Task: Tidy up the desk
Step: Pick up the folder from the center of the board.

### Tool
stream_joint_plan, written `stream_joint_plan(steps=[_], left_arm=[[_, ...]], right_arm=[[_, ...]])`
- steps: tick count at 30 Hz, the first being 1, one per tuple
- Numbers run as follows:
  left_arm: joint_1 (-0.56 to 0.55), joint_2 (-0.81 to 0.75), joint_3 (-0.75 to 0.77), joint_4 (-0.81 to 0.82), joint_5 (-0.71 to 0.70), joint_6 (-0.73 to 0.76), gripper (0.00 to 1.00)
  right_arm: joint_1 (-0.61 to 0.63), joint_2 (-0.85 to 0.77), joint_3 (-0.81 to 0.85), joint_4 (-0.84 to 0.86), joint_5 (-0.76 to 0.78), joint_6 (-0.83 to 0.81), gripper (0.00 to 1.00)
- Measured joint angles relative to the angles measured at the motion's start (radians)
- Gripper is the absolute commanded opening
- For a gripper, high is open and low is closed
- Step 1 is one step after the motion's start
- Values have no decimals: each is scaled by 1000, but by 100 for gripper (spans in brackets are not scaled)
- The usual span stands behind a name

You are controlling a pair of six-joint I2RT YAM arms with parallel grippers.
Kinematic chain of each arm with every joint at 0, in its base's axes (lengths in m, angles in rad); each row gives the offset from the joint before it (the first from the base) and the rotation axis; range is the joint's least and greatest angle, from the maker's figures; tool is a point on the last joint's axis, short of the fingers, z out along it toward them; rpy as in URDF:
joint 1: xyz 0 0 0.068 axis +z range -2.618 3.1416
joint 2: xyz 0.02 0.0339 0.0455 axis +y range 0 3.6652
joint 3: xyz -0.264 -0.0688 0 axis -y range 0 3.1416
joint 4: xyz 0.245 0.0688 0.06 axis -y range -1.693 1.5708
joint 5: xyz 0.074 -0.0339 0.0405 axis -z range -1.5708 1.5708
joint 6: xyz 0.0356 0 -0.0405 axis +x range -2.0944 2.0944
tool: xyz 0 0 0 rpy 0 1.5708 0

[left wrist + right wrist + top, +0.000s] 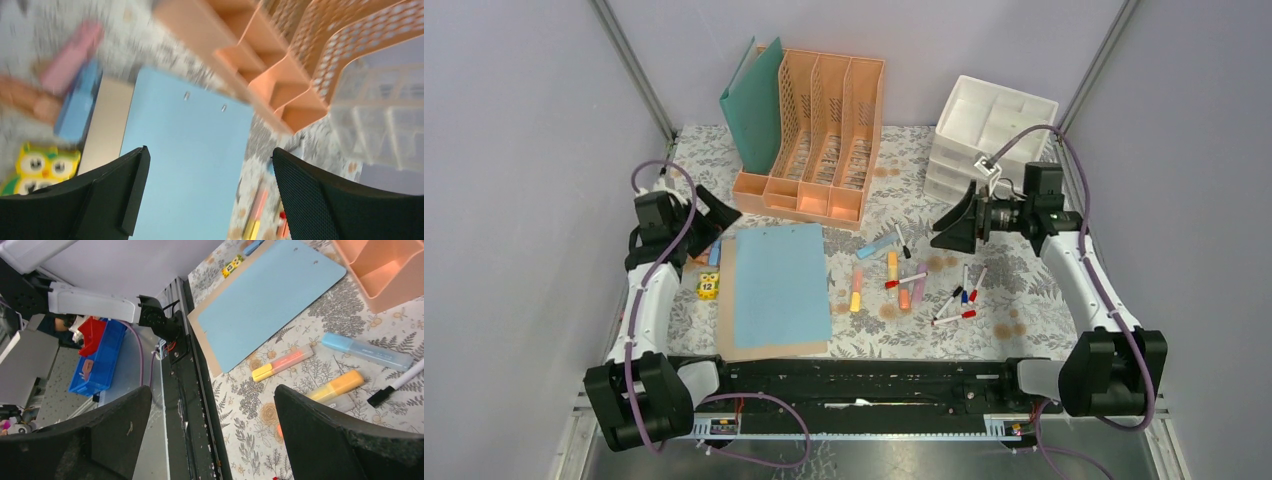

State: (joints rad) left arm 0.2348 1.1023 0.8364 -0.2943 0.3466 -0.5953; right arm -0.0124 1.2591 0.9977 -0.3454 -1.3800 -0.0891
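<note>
The desk point(1044, 290) wears a white-grey cloth with ferns and tan flowers. A light blue folder point(779, 285) lies on a tan folder point(774, 350) at the front left. Several highlighters point(891, 265) and thin markers point(959, 295) lie scattered at the centre. A yellow owl eraser point(709, 286) sits left of the folders. My left gripper point(714, 215) is open and empty above the blue folder's far left corner point(190, 165). My right gripper point(952, 228) is open and empty, held above the markers and in front of the drawer unit.
A peach slotted file rack point(819, 135) with a teal folder point(754, 105) stands at the back centre. A white drawer unit point(989, 135) stands at the back right. Pink point(72, 55) and blue point(77, 102) erasers lie by the folders' left edge.
</note>
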Motion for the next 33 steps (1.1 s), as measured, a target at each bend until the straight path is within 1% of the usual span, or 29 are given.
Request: stream_joint_plan(steps=[5,12,17,19,22,26,30,32,33], left_arm=[[0,0,-90,-155,14,-12,95],[0,4,-169,-255,-4,-13,94],[-3,26,-176,-280,-35,-12,89],[-12,42,-176,-286,-59,-11,88],[-40,89,-176,-303,-112,-7,82],[-55,140,-176,-318,-145,-6,75],[-58,155,-175,-316,-146,-8,73],[-61,166,-175,-315,-143,-8,72],[-64,171,-173,-314,-141,-9,72]], right_arm=[[114,2,-8,37,86,29,100],[344,56,-24,97,280,90,100],[504,169,-16,133,429,141,100],[567,230,-3,156,497,172,100],[648,327,8,227,600,249,100],[705,423,12,300,708,335,100],[734,468,-9,343,761,380,100],[742,493,-32,411,779,423,100],[746,513,-40,465,789,473,100]])
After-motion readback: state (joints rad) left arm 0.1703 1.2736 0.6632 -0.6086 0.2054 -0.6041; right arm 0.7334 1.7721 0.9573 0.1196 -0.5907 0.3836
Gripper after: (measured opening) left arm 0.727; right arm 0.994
